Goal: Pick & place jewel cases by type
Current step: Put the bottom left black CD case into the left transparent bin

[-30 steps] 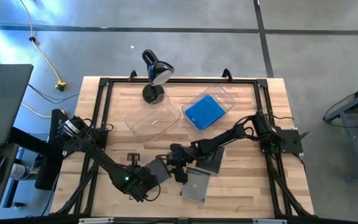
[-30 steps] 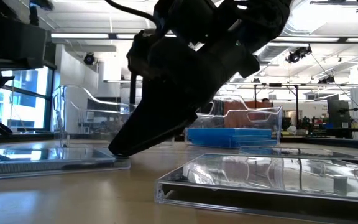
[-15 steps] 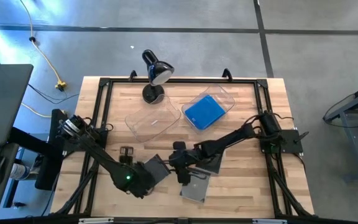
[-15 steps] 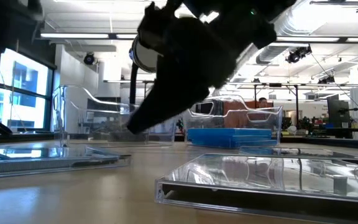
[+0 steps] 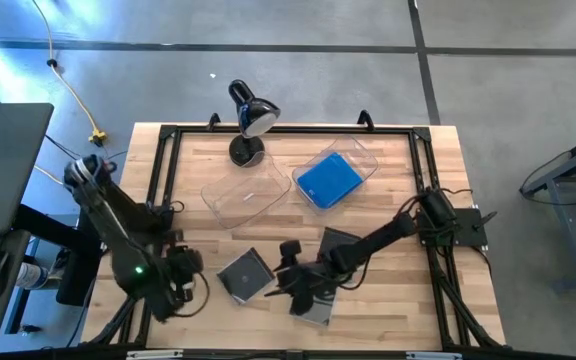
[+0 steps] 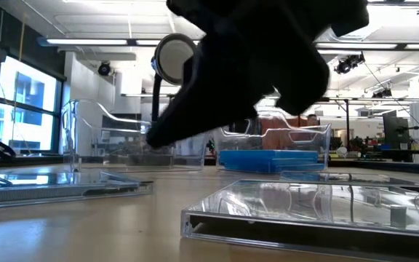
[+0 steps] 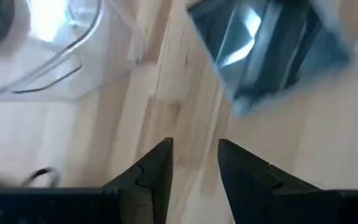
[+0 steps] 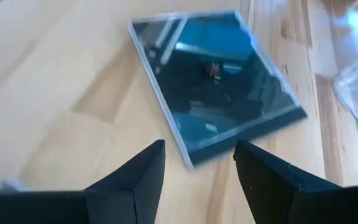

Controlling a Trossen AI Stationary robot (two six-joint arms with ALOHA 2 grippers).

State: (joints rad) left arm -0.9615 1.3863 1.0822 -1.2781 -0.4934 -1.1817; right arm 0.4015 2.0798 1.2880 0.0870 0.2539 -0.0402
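High view, right hand: the right hand [image 5: 290,283] reached over the front middle of the worktop [image 5: 388,295], fingers about half open and empty, between two dark jewel cases.
High view, cases: one dark jewel case [image 5: 244,274] lay flat just to the left of that hand; a second dark case [image 5: 315,305] lay partly under the arm; a third [image 5: 340,241] lay behind it. Blue jewel cases [image 5: 328,179] sat in the right-hand clear bin [image 5: 366,152]; the left clear bin [image 5: 245,196] looked empty.
High view, left hand: the left hand [image 5: 173,285] sat at the front left, apart from the cases.
Low view: a dark arm filled the upper middle; a clear-lidded case [image 6: 318,211] lay flat in the foreground, another [image 6: 57,185] at the left, and the blue stack [image 6: 273,159] showed in its bin farther back.
Left wrist view: the left hand [image 7: 194,158] was partly open with nothing between its fingers; a dark case [image 7: 272,53] lay well ahead of it.
Right wrist view: the right hand [image 8: 199,163] stood about half open, and a dark case [image 8: 219,81] lay flat just ahead of its fingertips, turned corner-on.
Advice: judged from this, the flat case would need the fingers lowered squarely across one edge, perhaps tipping or sliding it first, as it offered little height to pinch.
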